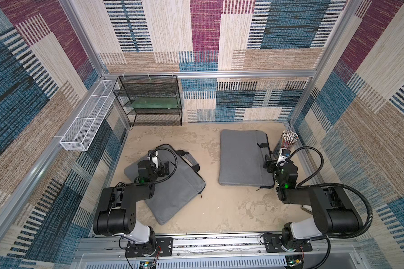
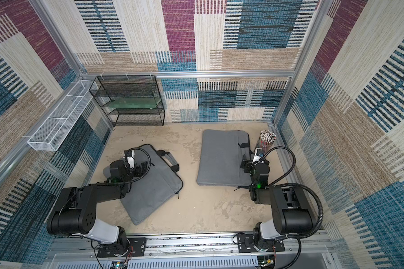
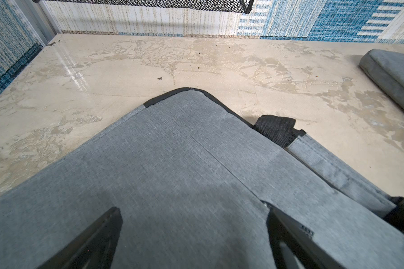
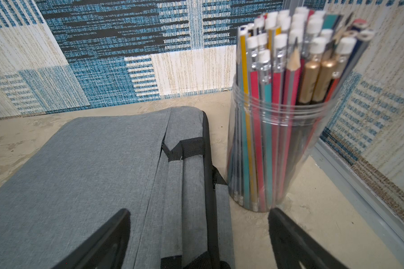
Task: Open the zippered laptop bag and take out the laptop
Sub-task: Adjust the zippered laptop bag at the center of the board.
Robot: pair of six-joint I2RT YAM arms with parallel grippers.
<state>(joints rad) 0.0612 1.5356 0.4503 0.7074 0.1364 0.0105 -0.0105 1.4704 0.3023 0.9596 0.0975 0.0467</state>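
Two grey zippered laptop bags lie flat on the beige table in both top views. The left bag (image 1: 173, 188) (image 2: 154, 188) lies at an angle, the right bag (image 1: 240, 158) (image 2: 219, 158) straight. My left gripper (image 1: 160, 167) (image 3: 193, 208) hovers open over the left bag's (image 3: 184, 151) far part, near a corner. My right gripper (image 1: 269, 164) (image 4: 200, 210) is open above the right bag's (image 4: 91, 163) handle side, astride its black zipper edge (image 4: 209, 186). Neither gripper holds anything. The laptop is hidden.
A clear jar of pencils (image 1: 287, 139) (image 4: 278, 128) stands just right of the right bag, close to my right fingers. A black mesh shelf (image 1: 149, 100) sits at the back left. A white mesh basket (image 1: 86, 123) hangs on the left wall. Patterned walls enclose the table.
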